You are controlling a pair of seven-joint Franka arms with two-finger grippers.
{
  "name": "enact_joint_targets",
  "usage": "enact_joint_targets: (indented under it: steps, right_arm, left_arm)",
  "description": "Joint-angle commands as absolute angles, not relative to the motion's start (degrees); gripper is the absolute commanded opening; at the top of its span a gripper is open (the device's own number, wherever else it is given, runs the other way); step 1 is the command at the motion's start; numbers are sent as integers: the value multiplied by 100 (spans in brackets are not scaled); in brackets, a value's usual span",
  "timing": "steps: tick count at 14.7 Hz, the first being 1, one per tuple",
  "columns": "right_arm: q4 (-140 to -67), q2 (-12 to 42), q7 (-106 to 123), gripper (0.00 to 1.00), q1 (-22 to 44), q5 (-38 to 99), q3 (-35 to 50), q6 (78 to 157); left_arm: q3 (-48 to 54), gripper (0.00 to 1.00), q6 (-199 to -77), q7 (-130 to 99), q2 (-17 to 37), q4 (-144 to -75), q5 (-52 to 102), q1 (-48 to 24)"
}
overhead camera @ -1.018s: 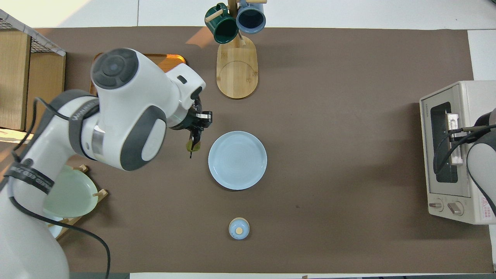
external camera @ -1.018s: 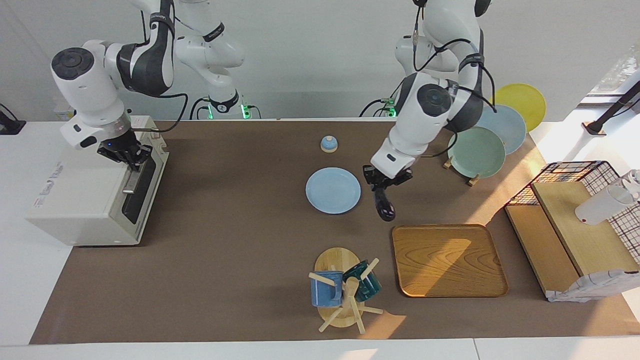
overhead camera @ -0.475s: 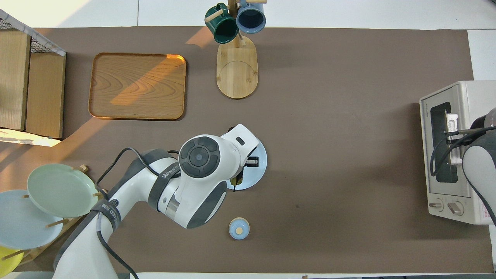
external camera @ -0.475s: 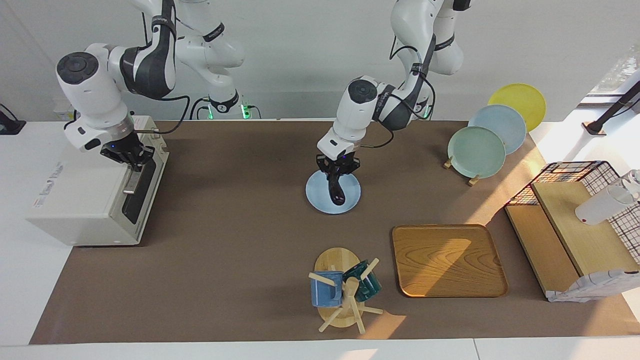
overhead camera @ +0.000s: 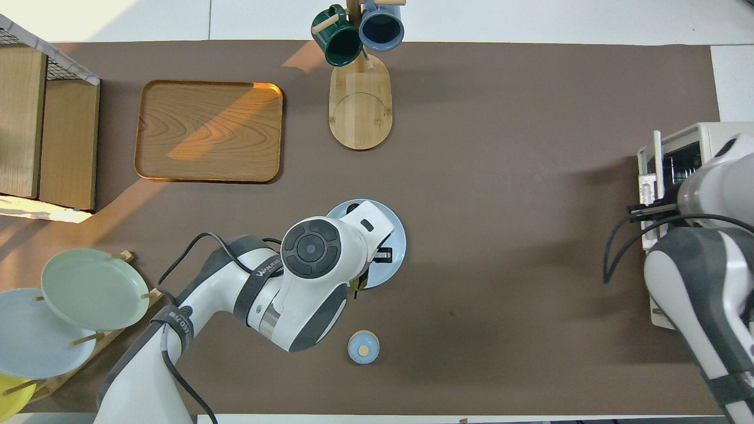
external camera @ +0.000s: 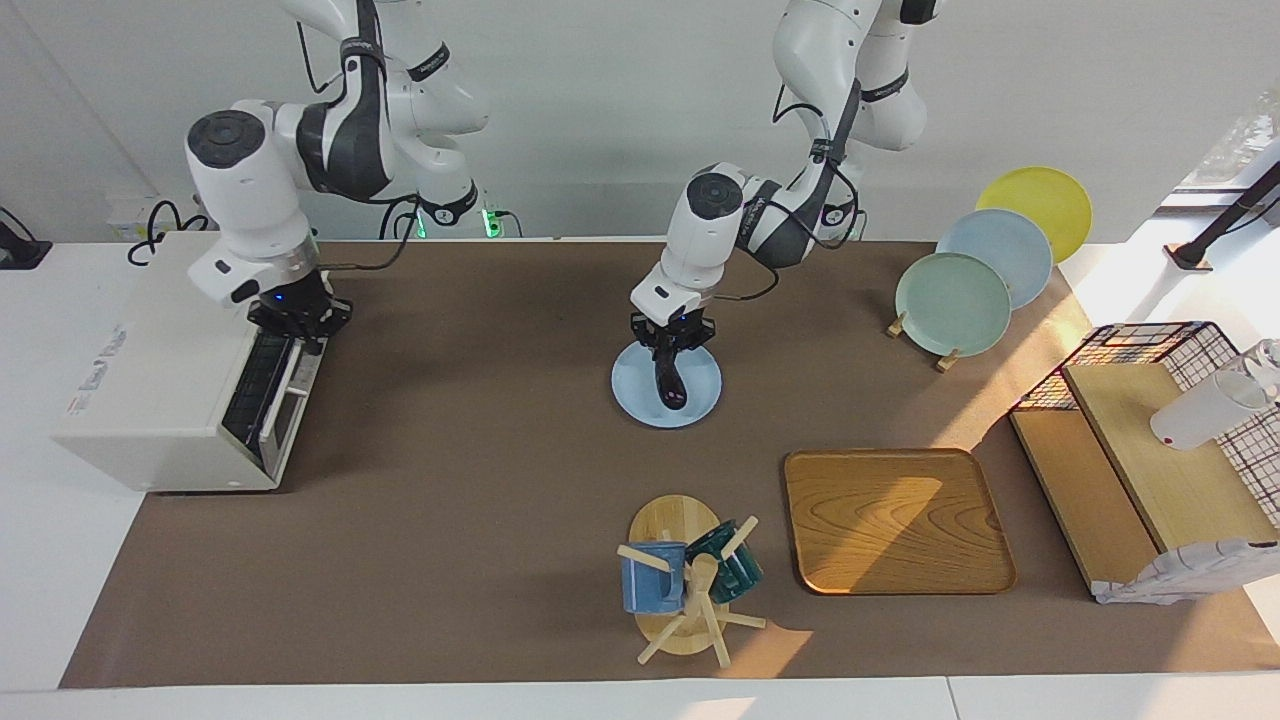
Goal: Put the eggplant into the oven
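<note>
The eggplant [external camera: 668, 386] lies level, on or just over a light blue plate [external camera: 700, 395] in the middle of the table. My left gripper [external camera: 669, 352] is shut around its middle; I cannot tell if it touches the plate. In the overhead view the left arm hides most of the eggplant [overhead camera: 357, 284] and part of the plate [overhead camera: 396, 247]. The white oven [external camera: 150, 400] stands at the right arm's end of the table, its dark glass door [external camera: 255, 385] tilted partly open. My right gripper [external camera: 292, 328] is shut on the door's handle [external camera: 285, 405]. The oven's wire rack [overhead camera: 683, 160] shows overhead.
A mug tree [external camera: 690, 590] with two mugs and a wooden tray [external camera: 895, 520] lie farther from the robots than the plate. A small blue lidded dish [overhead camera: 363, 347] sits nearer to them. A rack of plates [external camera: 960, 290] and a wire basket with wooden boards [external camera: 1150, 450] fill the left arm's end.
The left arm carried the eggplant from beside the wooden tray to over the blue plate. The right gripper pulled the handle away from the oven, swinging the door partly open.
</note>
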State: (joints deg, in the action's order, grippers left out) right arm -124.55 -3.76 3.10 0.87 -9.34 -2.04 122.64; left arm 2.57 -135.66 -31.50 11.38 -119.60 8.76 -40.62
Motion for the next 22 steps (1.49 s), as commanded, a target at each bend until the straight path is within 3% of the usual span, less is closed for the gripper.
enact_joint_targets:
  steps: [1,2,3,9,13,17,19,22]
  right_arm:
    - [-12489,342,133,0,210,-1002,-264,13235]
    - [-12489,421,54,0,298,-1002,-255,13323]
    - [-12489,526,18,0,342,-1002,-255,13455]
    - [-12472,1019,-149,0,360,-993,-229,13825]
    - [-12472,1011,-562,0,676,-993,-176,13816]
    - [-12209,1011,-1114,0,1308,-101,-132,13755]
    - [-12033,1011,-1685,37,1782,604,-132,13633]
    - [-11420,1081,-1810,43,2363,598,-141,12994]
  left_arm:
    - [176,31,-13711,-3147,1099,-12067,958,-4087]
    - [176,85,-13702,-3155,1133,-12050,958,-4078]
    - [167,100,-13676,-3164,1134,-12024,958,-4061]
    - [132,100,-12888,-2980,985,-11533,897,-3552]
    - [132,100,-11377,-1726,835,-10453,888,-2332]
    - [114,100,-10847,-1021,695,-9950,502,-1478]
    - [114,100,-10505,-792,572,-9739,483,-1179]
    - [114,100,-10021,-319,98,-9930,483,-871]
